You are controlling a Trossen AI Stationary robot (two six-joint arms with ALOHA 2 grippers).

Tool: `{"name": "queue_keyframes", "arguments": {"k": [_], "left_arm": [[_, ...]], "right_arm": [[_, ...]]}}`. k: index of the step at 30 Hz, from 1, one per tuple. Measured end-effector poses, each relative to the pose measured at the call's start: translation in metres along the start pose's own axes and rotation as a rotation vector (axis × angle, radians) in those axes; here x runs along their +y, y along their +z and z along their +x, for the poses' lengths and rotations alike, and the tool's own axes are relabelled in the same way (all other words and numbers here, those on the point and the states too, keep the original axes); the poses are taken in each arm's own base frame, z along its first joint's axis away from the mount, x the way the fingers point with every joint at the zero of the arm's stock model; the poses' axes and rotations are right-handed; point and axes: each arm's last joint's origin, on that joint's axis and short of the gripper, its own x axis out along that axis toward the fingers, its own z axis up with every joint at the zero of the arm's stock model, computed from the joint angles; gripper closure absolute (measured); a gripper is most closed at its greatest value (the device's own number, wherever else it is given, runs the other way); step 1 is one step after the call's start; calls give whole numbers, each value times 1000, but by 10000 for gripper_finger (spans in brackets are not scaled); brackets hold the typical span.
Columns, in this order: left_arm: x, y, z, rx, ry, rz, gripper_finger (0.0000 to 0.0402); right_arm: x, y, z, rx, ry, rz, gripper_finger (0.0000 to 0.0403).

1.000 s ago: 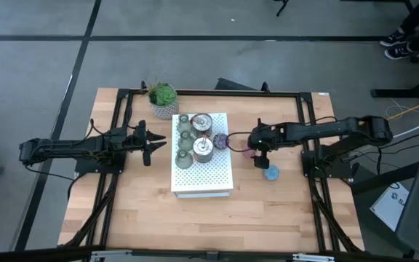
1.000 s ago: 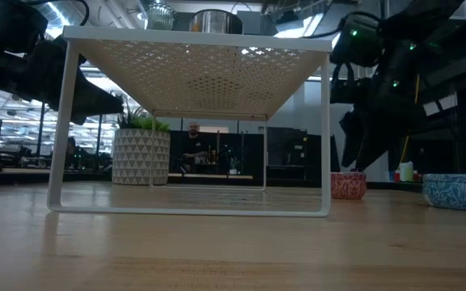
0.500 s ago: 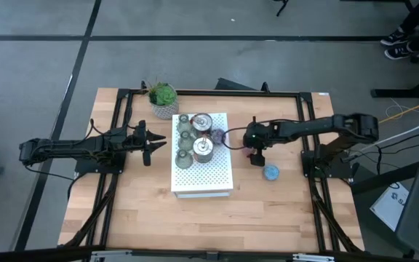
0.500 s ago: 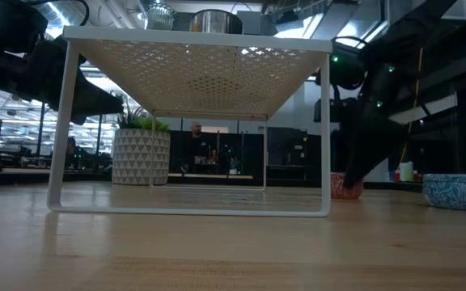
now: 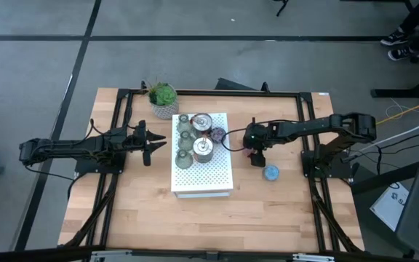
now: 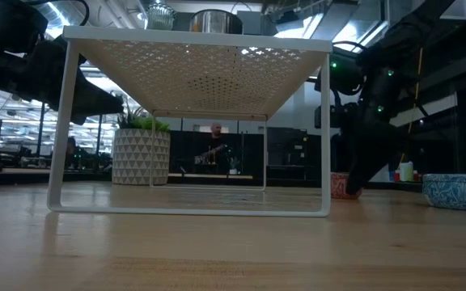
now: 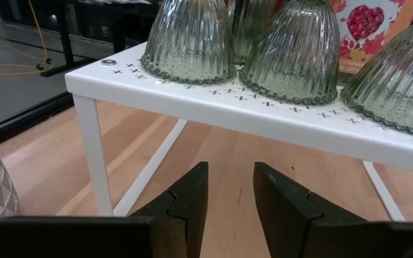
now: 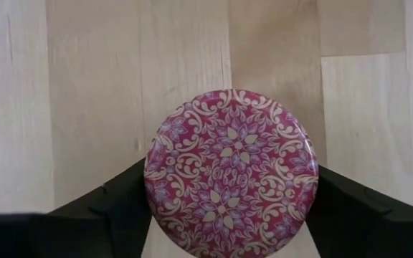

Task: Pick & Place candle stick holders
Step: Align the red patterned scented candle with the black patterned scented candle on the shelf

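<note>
Because the white perforated box (image 5: pixel 202 154) already carries most of the candle stick holders on the part of its top nearest the plant (image 5: pixel 164 97), the high view suggests that it serves as the place for collecting them. The right gripper (image 5: pixel 256 155) is low over the wood just beside the right edge of the box, and the blue holder (image 5: pixel 270 172) lies free on the table (image 5: pixel 144 211) near it. The left gripper (image 5: pixel 153 145) waits near the left edge of the box and holds nothing.

Seen from the low view, the box stands on thin legs with open room under it, and the right arm (image 6: pixel 370 121) comes down next to the right leg onto the pink holder (image 6: pixel 344 186). The blue holder (image 6: pixel 456 191) sits well apart to the side. I judge that a lift must go straight up first, so that the arm does not hit the edge of the box.

Through the left wrist view, the fingers (image 7: pixel 185 204) stand a little apart and empty, before the box edge (image 7: pixel 214 104) and the three green glass holders (image 7: pixel 292 50).

Looking through the right wrist view, the pink holder (image 8: pixel 231 172) lies flat on the wood between the two opened fingers (image 8: pixel 117 211). They are at its sides or touching them, but I cannot tell if they press yet.
</note>
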Motion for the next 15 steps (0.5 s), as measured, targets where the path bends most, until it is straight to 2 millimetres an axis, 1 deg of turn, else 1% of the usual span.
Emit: {"name": "queue_keyframes", "arguments": {"k": [8, 12, 15], "left_arm": [[0, 0, 0, 0, 0, 0, 294], [0, 0, 0, 0, 0, 0, 294], [0, 0, 0, 0, 0, 0, 294]], "right_arm": [[0, -2, -2, 20, 2, -6, 113], [1, -6, -10, 37, 4, -17, 113], [0, -5, -22, -5, -4, -22, 113]]}}
